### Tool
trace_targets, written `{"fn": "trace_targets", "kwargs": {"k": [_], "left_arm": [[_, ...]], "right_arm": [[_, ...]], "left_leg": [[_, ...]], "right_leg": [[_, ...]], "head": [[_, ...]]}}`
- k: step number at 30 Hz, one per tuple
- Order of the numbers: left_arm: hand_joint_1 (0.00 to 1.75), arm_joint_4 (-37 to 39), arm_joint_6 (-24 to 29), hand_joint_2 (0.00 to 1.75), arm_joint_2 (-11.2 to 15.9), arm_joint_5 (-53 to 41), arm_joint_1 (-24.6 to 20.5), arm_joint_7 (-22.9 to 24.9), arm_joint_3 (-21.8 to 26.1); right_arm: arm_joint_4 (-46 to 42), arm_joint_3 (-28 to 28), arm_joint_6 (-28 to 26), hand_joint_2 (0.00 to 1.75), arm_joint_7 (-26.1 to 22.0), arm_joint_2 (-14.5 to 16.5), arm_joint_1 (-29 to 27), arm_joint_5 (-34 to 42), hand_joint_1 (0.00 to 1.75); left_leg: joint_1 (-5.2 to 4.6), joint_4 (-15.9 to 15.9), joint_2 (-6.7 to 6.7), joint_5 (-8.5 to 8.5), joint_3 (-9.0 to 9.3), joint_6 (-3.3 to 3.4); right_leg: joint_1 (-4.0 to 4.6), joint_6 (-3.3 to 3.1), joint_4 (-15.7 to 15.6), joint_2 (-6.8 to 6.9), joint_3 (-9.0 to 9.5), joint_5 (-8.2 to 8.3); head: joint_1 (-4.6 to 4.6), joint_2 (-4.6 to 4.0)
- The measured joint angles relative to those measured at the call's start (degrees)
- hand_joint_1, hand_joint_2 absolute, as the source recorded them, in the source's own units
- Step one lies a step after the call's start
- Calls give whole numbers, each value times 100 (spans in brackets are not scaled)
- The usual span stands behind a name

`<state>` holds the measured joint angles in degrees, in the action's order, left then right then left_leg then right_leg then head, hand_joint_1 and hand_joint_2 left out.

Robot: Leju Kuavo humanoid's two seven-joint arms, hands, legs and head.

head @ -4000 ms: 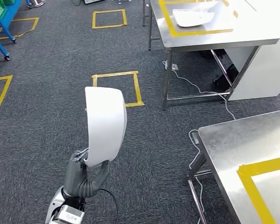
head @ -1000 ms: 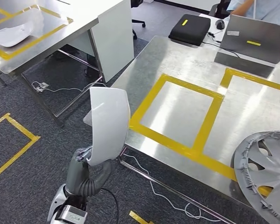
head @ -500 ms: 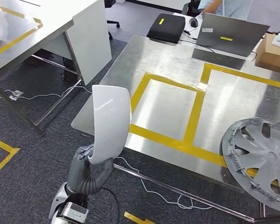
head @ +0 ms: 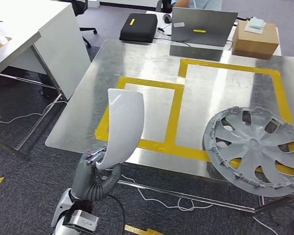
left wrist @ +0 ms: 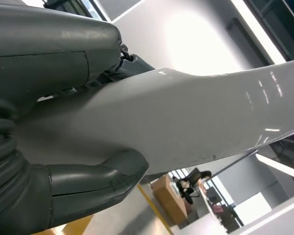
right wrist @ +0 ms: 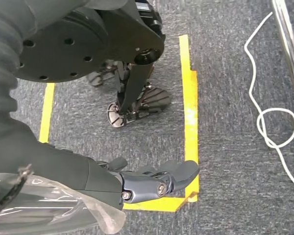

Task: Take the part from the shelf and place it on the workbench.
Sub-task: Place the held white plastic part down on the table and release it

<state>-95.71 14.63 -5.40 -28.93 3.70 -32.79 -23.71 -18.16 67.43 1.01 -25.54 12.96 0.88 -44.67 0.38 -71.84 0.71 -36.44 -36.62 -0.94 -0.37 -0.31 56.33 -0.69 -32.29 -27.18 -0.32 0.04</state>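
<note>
Left hand is gripping the white curved panel by its lower end, holding it upright just off the steel workbench edge. Right hand is hanging empty, fingers loosely extended. Risk — thin low grip, panel tipping or clipping the edge, or landing on the wheel cover.

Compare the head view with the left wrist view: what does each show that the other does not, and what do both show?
Head view alone: a grey wheel cover on the steel workbench, a black case and a laptop beyond. Left wrist view alone: the ceiling lights, and the thumb pressed under the part. Both: the left hand gripping the white curved part.
</note>
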Motion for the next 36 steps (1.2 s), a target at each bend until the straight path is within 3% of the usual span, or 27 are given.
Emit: {"fn": "trace_targets", "kwargs": {"k": [1, 2, 3, 5, 7, 10, 14, 19, 29, 36], "left_arm": [[175, 17, 5, 175, 6, -37, -11, 35, 0], [175, 34, 11, 175, 9, -75, -30, 70, 0], [175, 51, 16, 175, 10, -111, -62, 99, 0], [175, 87, 20, 175, 12, -176, -177, 162, 0], [175, 125, 11, 175, 16, -234, -332, 243, 4], [175, 198, -7, 175, 16, -328, -539, 396, 20], [175, 362, -12, 175, 10, -485, -741, 613, 51], [175, 628, -11, 175, 3, -619, -896, 837, 112], [175, 1201, 66, 175, -27, -1281, -1250, 1224, 180], [175, 1976, -89, 175, -107, -2491, -1873, 2066, 76]], "right_arm": [[0, 1, 8, 175, -2, 0, -3, -18, 0], [0, 2, 16, 175, -4, 0, -5, -35, 0], [0, 3, 23, 175, -8, 0, -7, -55, 0], [1, 7, 47, 175, -19, 2, -1, -96, 0], [2, 13, 74, 175, -29, 3, 13, -132, 0], [5, 33, 113, 175, -39, 0, 8, -185, 0], [13, 42, 170, 175, -75, -4, 3, -244, 0], [17, 41, 337, 175, -179, -4, 13, -313, 0], [32, 42, 422, 175, -235, -4, 20, -475, 0], [74, 38, 452, 175, -221, -5, 76, -660, 0]], "left_leg": [[-1, -175, -15, -4, -94, 10], [-2, -120, -26, 112, -85, 31], [-4, 156, -57, 324, 27, 64], [-8, 938, -251, 741, 352, 159], [-18, 1382, -408, 866, 532, 215], [-24, 1479, -350, 859, 545, 223], [-30, 1533, -314, 881, 556, 167], [-69, 1525, -313, 904, 540, 219], [-78, 1522, -313, 900, 537, 230], [-69, 1523, -313, 902, 535, 227]], "right_leg": [[9, -3, 3, -72, 0, 2], [19, -4, 6, -145, 5, 2], [29, -4, 9, -215, 14, 3], [47, 7, 19, -341, 20, 4], [39, 51, 32, -440, -22, 19], [23, 146, 15, -484, -65, 53], [32, 80, -67, -389, -41, 89], [-8, 127, -83, -379, -47, 118], [-19, 164, -81, -380, -61, 117], [-14, 163, -68, -379, -72, 117]], "head": [[-1, 0], [0, 0], [0, 0], [5, 0], [2, 0], [-2, 0], [74, 1], [65, 0], [62, 0], [62, 0]]}}
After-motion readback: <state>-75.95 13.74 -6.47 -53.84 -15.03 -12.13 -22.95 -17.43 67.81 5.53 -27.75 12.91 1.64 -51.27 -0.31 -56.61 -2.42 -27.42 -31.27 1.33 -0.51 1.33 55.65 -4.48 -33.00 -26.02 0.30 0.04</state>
